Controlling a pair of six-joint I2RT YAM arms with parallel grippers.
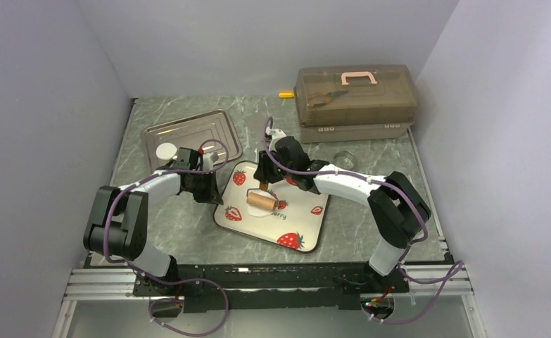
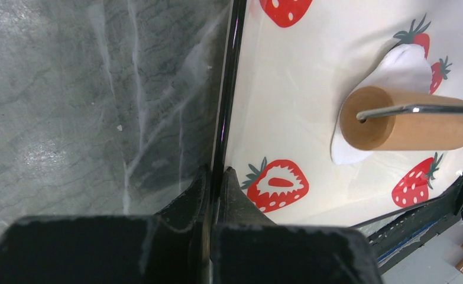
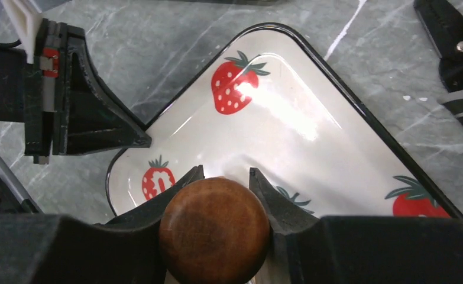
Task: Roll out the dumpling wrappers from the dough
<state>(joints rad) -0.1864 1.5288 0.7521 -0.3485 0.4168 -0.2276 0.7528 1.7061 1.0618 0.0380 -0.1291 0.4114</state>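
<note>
The dough is a flattened white patch on the strawberry-printed tray, partly hidden under the brown wooden roller. In the top view the roller lies across the tray's middle. My right gripper is shut on the roller's round wooden handle, just behind the roller. My left gripper is shut on the tray's black left rim, at the tray's left side. One dumpling wrapper, a small white disc, lies on the metal tray.
A brown lidded toolbox with a pink handle stands at the back right. A clear glass ring lies in front of it. A small yellow object is by the back wall. A black tool lies behind the tray.
</note>
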